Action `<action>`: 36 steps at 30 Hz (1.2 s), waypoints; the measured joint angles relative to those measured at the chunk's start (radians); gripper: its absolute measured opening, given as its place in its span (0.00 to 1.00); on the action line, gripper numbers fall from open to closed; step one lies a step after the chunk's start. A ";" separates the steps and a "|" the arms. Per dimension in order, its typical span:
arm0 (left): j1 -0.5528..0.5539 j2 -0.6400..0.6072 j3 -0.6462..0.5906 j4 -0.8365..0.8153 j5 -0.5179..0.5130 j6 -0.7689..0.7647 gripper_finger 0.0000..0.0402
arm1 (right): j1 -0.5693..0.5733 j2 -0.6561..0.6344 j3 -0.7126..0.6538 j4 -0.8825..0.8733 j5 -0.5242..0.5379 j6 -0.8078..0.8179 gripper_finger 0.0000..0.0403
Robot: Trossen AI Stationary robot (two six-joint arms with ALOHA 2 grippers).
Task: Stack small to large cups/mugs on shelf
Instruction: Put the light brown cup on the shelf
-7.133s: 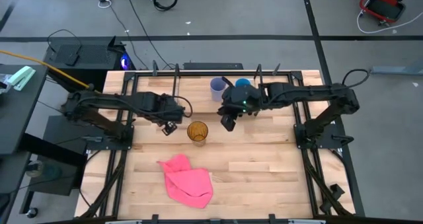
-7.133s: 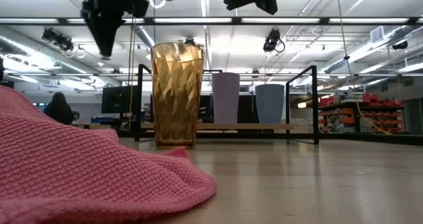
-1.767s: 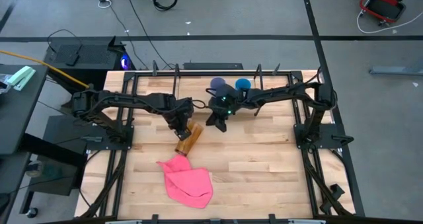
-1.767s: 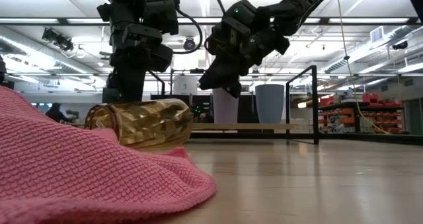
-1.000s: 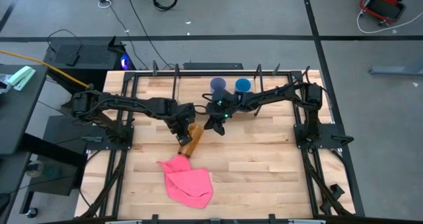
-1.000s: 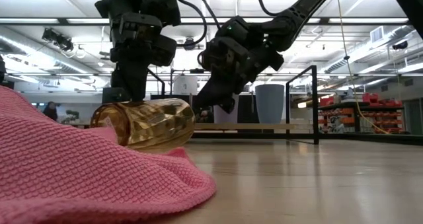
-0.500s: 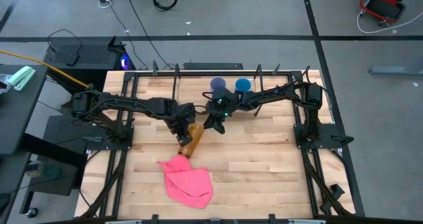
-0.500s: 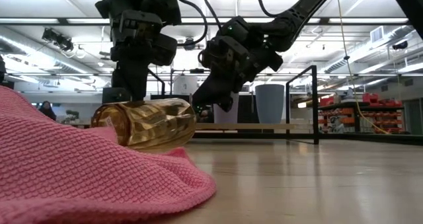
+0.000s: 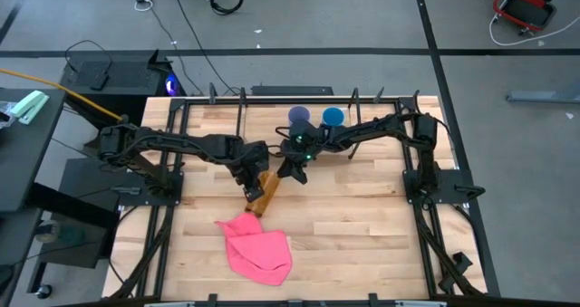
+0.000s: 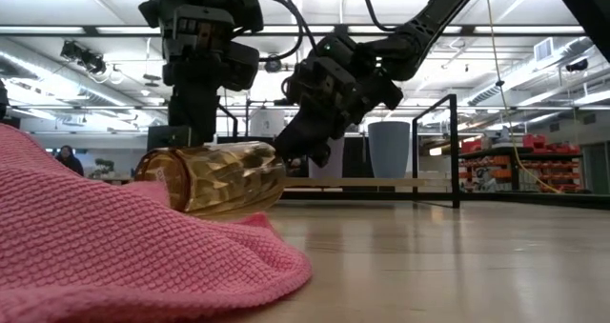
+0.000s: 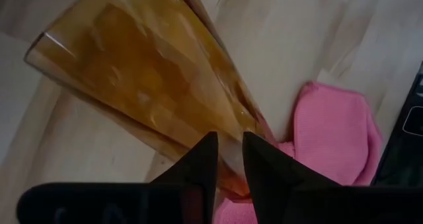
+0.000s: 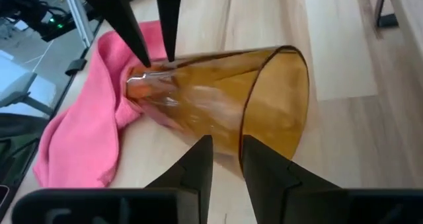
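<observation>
The amber cup [image 9: 264, 192] lies on its side on the table, its base against a pink cloth [image 9: 256, 245] and its mouth [image 12: 277, 98] toward the shelf. My left gripper [image 9: 251, 188] is nearly shut and points down at the cup's base end. My right gripper [image 9: 290, 173] is nearly shut, with its tips at the cup's mouth. The lavender cup [image 9: 298, 117] and the blue cup [image 9: 333, 116] stand upright on the shelf [image 10: 429, 182] at the far side. My left gripper comes from above, pointing down, and its near-shut fingertips [image 12: 147, 60] rest on the upper side of the amber cup close to its base [image 11: 231, 121]. The cup lies on the table under them. My right gripper slants down from the far right, with its near-shut fingertips [image 10: 286, 156] at the rim of the cup's mouth [image 12: 242, 128]. Whether they touch the rim or grip it, I cannot tell.
The pink cloth [image 10: 95, 237] lies crumpled on the near left of the table, right behind the cup's base. The shelf's black legs [image 10: 454, 151] stand along the far edge. Bare wood [image 9: 362, 225] lies to the near right.
My right gripper has crept a little closer to the amber cup's mouth. The cup stays on its side and has shifted slightly toward the right gripper. My left gripper has kept its place over the base end.
</observation>
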State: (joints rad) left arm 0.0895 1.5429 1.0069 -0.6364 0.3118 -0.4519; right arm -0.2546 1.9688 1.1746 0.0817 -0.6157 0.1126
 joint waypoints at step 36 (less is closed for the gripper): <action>0.025 0.000 0.000 0.006 0.006 0.001 0.16 | 0.070 0.001 0.009 -0.007 0.041 0.068 0.01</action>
State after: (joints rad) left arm 0.1149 1.5429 1.0069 -0.6302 0.3175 -0.4511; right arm -0.1844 1.9694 1.1835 0.0747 -0.5747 0.1805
